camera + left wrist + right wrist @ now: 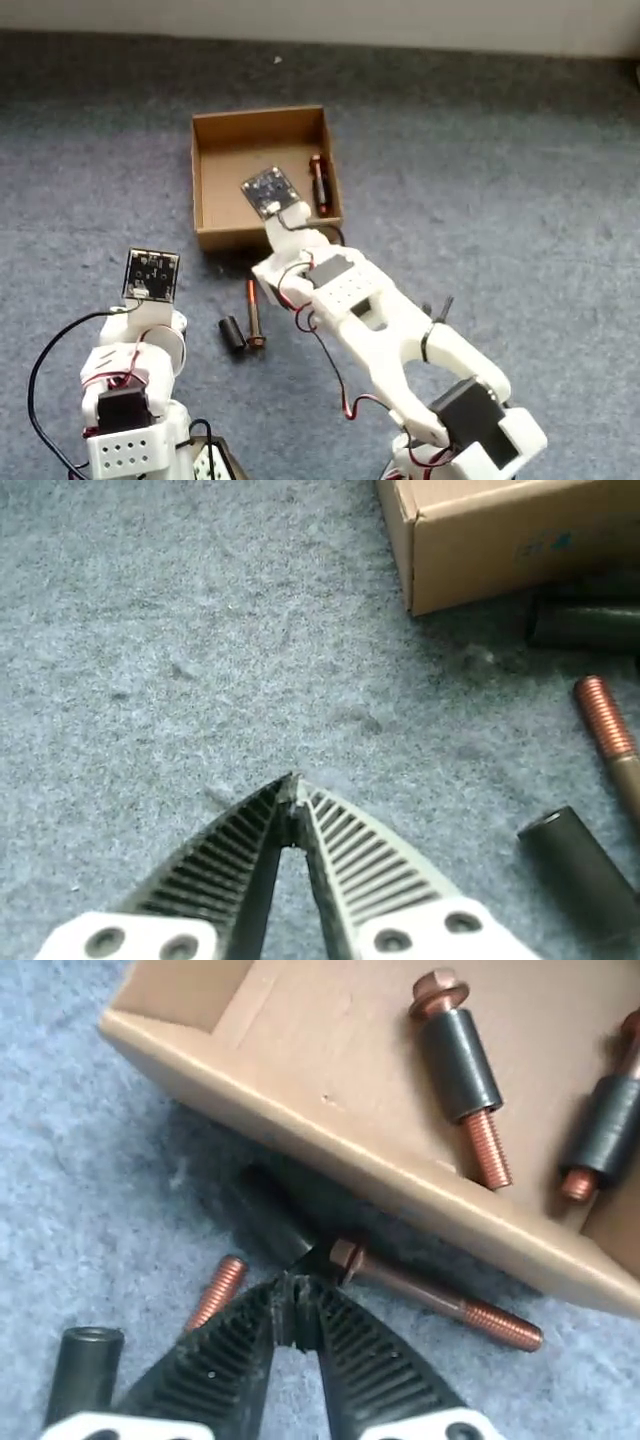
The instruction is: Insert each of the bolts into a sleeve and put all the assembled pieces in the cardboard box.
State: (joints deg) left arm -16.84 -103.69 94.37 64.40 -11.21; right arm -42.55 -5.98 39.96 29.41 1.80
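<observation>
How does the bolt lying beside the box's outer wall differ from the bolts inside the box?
The outside bolt is bare; the inside bolts each wear a black sleeve. The outside bolt lies on carpet, the inside bolts in the cardboard box. All are copper-coloured and threaded.

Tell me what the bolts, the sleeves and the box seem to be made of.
Bolts: metal, probably copper-plated steel, judging by the reddish sheen and cut threads. Sleeves: matte black, so rubber, plastic or blackened metal; the look leaves it open. Box: plain brown cardboard, dull, with a raw cut rim.
</observation>
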